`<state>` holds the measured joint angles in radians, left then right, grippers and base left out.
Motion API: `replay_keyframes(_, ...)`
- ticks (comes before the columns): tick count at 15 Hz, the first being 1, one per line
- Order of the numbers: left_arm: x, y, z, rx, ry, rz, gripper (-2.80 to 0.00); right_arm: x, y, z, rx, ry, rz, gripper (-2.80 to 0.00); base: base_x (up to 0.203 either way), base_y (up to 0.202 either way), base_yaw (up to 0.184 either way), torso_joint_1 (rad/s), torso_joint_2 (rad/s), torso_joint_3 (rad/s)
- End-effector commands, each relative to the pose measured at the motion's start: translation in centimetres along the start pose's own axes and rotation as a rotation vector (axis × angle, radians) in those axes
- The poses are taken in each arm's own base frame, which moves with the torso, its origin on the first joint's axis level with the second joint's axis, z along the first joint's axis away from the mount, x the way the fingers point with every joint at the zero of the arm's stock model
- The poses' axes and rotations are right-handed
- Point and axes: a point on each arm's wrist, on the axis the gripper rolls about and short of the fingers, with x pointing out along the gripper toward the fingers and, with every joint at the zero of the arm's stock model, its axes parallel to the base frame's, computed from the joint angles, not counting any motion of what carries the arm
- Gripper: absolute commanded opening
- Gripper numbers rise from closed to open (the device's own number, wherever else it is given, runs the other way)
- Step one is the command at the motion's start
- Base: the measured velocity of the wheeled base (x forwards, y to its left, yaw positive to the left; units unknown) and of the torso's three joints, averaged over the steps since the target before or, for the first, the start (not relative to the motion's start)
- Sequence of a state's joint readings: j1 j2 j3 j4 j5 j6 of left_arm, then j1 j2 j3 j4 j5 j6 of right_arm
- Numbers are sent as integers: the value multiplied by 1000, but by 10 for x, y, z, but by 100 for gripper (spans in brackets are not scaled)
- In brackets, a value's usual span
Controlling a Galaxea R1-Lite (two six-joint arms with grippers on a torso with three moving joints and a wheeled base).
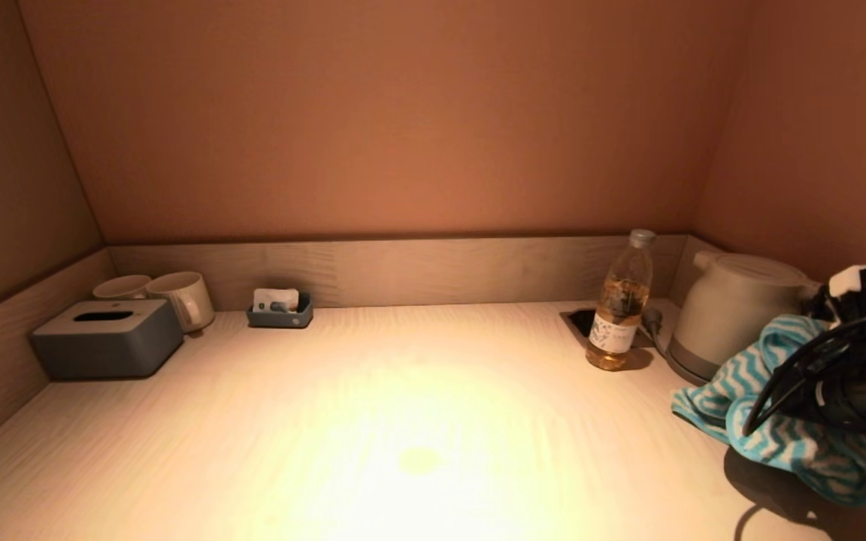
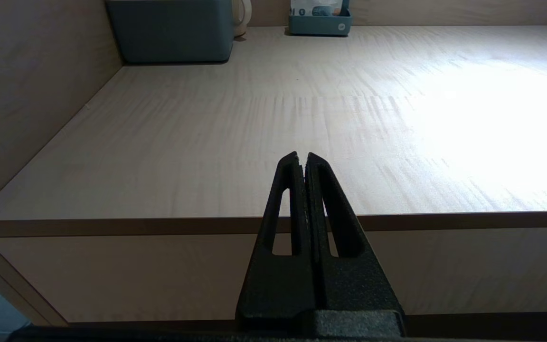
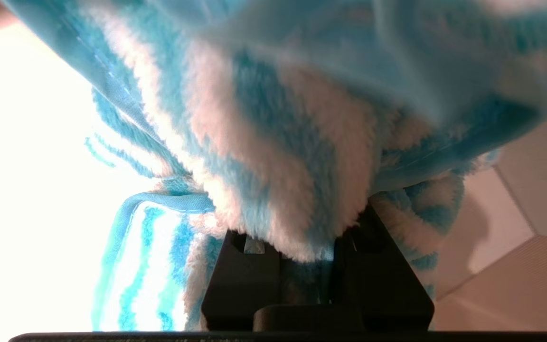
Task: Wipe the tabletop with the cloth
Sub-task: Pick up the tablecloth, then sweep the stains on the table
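Note:
A fluffy cloth with blue and white wavy stripes hangs from my right gripper above the right end of the pale wooden tabletop. In the right wrist view the cloth fills most of the picture and is pinched between the black fingers, which hide under it. A dim yellowish spot shows on the tabletop near the front middle. My left gripper is shut and empty, held in front of the table's front edge at the left; it does not show in the head view.
A grey tissue box and two white mugs stand at the back left, with a small grey tray of sachets beside them. A bottle of amber drink and a white kettle stand at the back right. Walls close in on three sides.

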<state>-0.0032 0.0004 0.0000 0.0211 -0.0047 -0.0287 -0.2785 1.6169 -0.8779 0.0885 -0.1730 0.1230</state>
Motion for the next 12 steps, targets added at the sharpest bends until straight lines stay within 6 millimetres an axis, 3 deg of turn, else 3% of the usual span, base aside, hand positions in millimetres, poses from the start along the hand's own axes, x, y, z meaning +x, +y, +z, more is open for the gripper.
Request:
replay_keyframes(1,0,0,0,0,0,0,-280,-40,3,3,-7,-107,39,-280,0,0,0,0,0,0)
replay_keyframes(8,0,0,0,0,0,0,-280,-143,27,-16,-155,-282,411,-280,0,0,0,0,0,0)
replay_keyframes(12,0,0,0,0,0,0,-280,-163,42,-26,-248,-296,604,-280,0,0,0,0,0,0)
